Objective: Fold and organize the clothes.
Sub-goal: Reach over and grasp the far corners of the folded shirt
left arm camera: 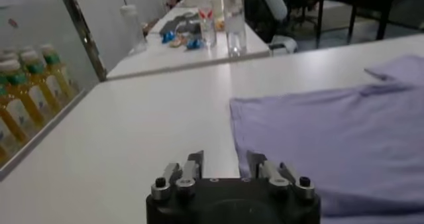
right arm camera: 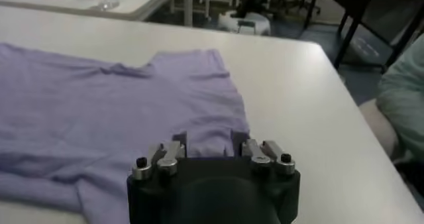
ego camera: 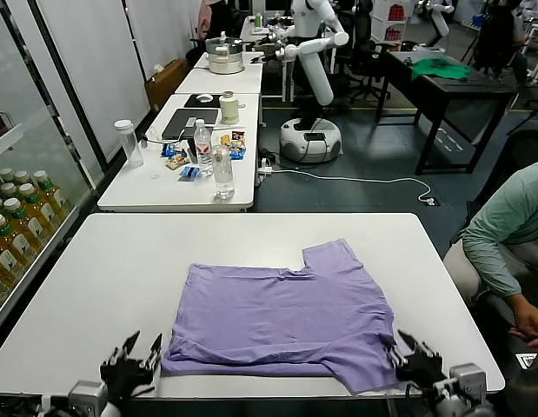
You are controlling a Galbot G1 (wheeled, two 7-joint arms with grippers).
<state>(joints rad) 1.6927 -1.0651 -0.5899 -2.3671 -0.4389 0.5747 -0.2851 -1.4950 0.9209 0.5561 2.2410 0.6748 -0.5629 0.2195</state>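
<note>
The purple T-shirt (ego camera: 282,321) lies unfolded across the white tabletop (ego camera: 121,269) toward its near edge, while the left claw (ego camera: 132,358) and right claw (ego camera: 414,354) sit at its near corners, both spread wide and holding nothing.

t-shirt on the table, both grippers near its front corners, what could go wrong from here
1. The T-shirt lies with its near hem close to the white table edge; a tug toward the robot could drag it off.
2. The left gripper sits on bare table beside the corner, so closing there may miss the cloth.
3. The cloth under the right gripper is layered and rumpled; it may pinch only one layer and the fold would go crooked.
</note>
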